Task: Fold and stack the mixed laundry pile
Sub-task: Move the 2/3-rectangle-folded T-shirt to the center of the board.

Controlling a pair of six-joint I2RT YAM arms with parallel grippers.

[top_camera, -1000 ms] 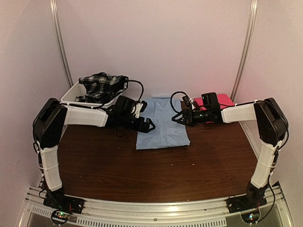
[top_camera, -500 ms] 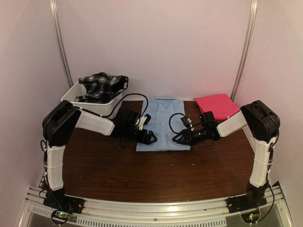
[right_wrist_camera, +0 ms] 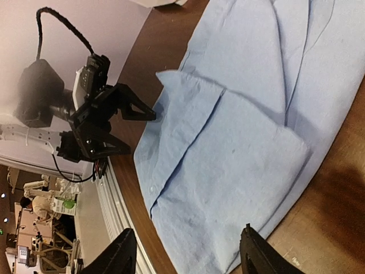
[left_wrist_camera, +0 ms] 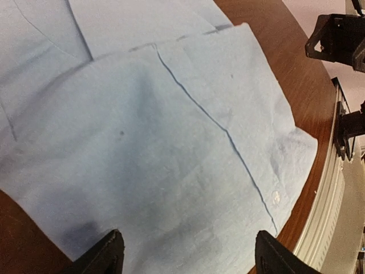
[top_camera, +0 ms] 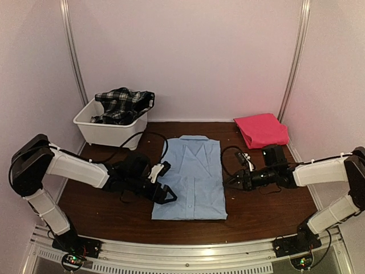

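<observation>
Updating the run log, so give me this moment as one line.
blue shirt: flat, partly folded | left end effector: open at its left edge | right end effector: open at its right edge

Dim pinkish light, soft shadows, grainy overhead view, sharp wrist views

Three garments can be counted: one light blue collared shirt point(top_camera: 191, 177), one bright pink-red cloth point(top_camera: 262, 130) and one black-and-white plaid garment point(top_camera: 122, 104). There is one white plastic tub point(top_camera: 108, 128) and one brown bench point(top_camera: 268, 211). Two robot arms carry one gripper each, the left gripper point(top_camera: 169, 182) and the right gripper point(top_camera: 234, 178), with two fingers apiece, four in all.
</observation>
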